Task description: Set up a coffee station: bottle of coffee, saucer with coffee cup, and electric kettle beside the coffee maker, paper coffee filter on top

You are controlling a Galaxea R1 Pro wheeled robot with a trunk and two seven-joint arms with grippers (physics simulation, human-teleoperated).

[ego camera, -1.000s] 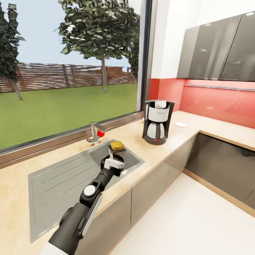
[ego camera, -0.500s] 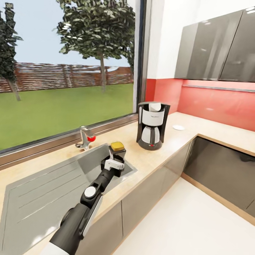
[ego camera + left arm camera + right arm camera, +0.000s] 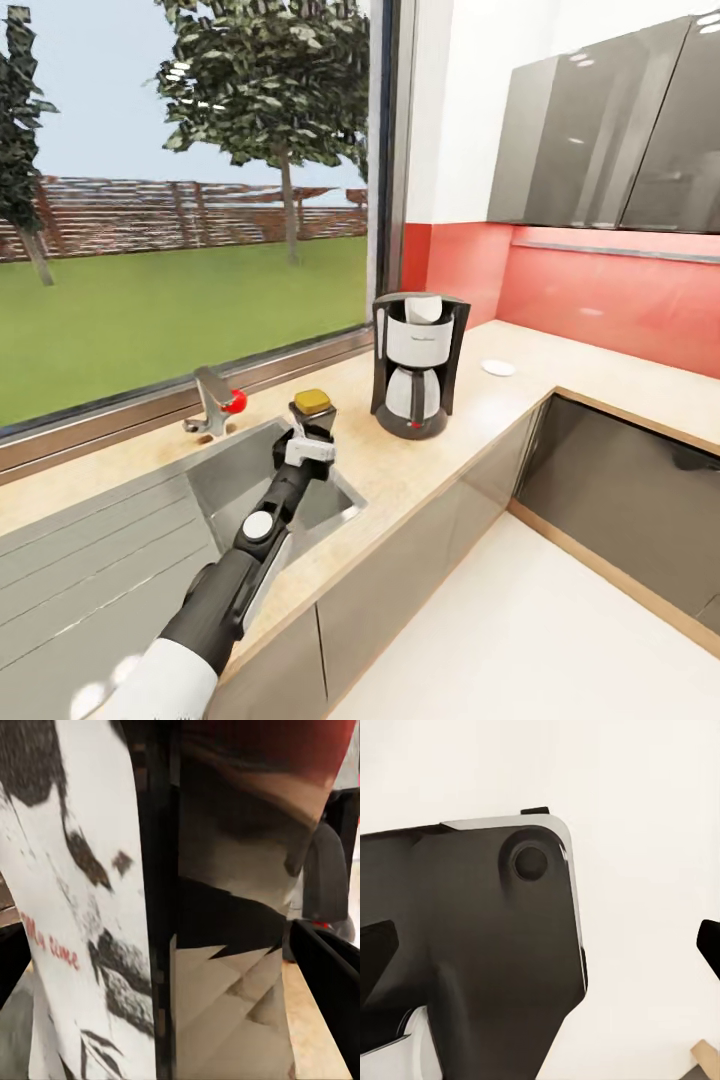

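Head view: the whole picture has slid leftward over the last second, so the camera and base are turning toward the corner of the counter [image 3: 470, 440]; the fixed things themselves have not moved. The left end effector [image 3: 310, 432] stays clamped on the bottle of coffee [image 3: 312, 404], yellow cap up, held above the sink [image 3: 215, 485] near its corner closest to the coffee maker [image 3: 418, 365]. The coffee maker stands by the window-side edge, and the bottle now sits visibly nearer to it than a second ago. The saucer [image 3: 498, 368] lies beyond, toward the red wall. By this judgement, the carry is nearly over and the set-down beside the machine comes next.

Left wrist view: the bottle's label fills the gap between the dark fingers [image 3: 330, 964].

Right wrist view: a dark robot part against pale floor; that end effector's state cannot be told.
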